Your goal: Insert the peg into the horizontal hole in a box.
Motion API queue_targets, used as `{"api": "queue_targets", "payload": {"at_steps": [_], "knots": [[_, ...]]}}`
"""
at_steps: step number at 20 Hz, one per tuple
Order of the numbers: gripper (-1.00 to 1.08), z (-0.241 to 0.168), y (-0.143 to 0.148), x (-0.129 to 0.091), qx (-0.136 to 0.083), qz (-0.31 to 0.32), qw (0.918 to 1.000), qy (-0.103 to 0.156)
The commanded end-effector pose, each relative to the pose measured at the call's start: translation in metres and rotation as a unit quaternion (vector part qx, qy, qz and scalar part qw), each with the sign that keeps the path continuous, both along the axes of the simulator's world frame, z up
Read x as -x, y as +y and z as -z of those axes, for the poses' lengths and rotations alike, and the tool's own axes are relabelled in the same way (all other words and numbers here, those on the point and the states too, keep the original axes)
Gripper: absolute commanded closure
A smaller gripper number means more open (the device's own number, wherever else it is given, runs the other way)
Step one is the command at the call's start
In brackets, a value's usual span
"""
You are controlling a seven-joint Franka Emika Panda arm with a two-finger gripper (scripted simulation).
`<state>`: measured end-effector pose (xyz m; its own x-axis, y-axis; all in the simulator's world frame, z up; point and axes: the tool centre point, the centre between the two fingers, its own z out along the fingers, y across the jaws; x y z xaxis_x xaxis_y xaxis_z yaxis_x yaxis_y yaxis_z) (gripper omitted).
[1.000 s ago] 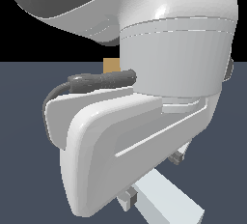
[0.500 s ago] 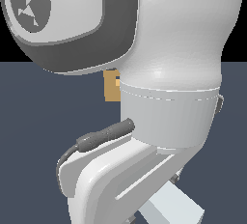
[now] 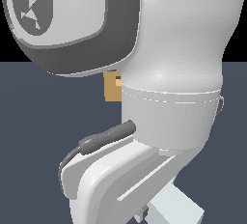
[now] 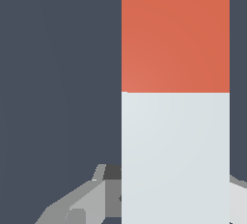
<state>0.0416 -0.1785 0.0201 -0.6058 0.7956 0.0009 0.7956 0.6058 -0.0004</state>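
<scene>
The wrist view is filled by the peg, orange-red on one part and white on the other. My gripper straddles its white part: grey fingers lie against both sides with no gap showing, so it looks shut on the peg. In the exterior view my own arm hides most of the scene. Only a corner of the white peg and one fingertip show at the lower edge. Behind the arm, a piece of the tan box shows. The hole is hidden.
The arm's large white links and a black cable block most of the exterior view. A dark grey floor spreads around.
The arm has changed pose: the hand dropped lower over the peg and a big upper link swung into the top of the exterior view. The peg has stayed in place.
</scene>
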Motion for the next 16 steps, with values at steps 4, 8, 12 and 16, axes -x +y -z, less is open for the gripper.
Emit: {"api": "queue_targets", "payload": {"at_steps": [4, 8, 12, 16], "knots": [[1.08, 0.000, 0.001, 0.000, 0.000, 0.000, 1.0000, 0.000], [1.08, -0.001, 0.005, 0.002, 0.000, 0.004, 1.0000, 0.000], [1.08, -0.004, 0.015, 0.006, 0.000, 0.013, 0.9999, 0.000], [1.08, -0.009, 0.032, 0.013, 0.000, 0.029, 0.9996, 0.000]]}}
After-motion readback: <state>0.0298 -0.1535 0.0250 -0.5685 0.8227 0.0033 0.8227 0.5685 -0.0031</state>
